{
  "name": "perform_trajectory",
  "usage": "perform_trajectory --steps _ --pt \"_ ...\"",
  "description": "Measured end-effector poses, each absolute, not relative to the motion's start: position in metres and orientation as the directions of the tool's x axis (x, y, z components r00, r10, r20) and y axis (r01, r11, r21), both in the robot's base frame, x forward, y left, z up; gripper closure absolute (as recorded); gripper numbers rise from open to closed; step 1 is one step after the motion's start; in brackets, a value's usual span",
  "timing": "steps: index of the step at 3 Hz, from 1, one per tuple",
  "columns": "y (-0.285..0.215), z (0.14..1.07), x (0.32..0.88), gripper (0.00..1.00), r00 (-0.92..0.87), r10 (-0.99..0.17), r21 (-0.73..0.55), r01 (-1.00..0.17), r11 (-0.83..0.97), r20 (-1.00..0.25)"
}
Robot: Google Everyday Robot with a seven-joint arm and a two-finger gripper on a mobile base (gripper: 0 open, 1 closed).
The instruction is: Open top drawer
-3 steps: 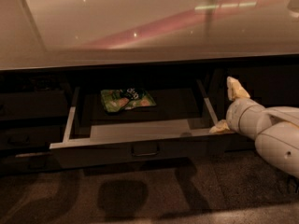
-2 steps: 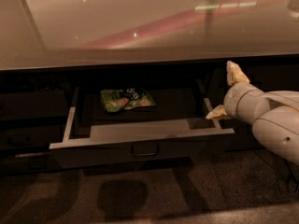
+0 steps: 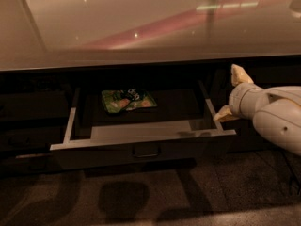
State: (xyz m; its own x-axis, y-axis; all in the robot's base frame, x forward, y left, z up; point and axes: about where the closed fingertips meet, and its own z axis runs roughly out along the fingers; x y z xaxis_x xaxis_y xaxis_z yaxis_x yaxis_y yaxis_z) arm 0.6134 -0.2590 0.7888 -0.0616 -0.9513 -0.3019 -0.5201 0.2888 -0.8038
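It looks like an office kitchenette or break room. Above the gripper, at the right with its fingers spread, a glossy countertop mirrors ceiling lights. To its left, dark cabinetry holds the top drawer, standing open with a green snack bag inside.

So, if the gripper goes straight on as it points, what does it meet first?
Probably the right side wall of the top drawer; the open gripper sits just right of it, pointing left. Depth is unclear.
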Motion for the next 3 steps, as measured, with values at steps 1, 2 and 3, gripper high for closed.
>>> perform_trajectory --steps 1,2,3 --pt "-0.286 0.755 0.635 0.0 -0.154 -0.962 -0.765 -0.583 0.274 -0.227" --pt "-0.294 0.728 0.647 0.0 -0.2 -0.964 -0.735 -0.625 0.262 -0.173" --pt "-0.294 0.727 0.647 0.0 -0.202 -0.964 -0.734 -0.627 0.261 -0.17"
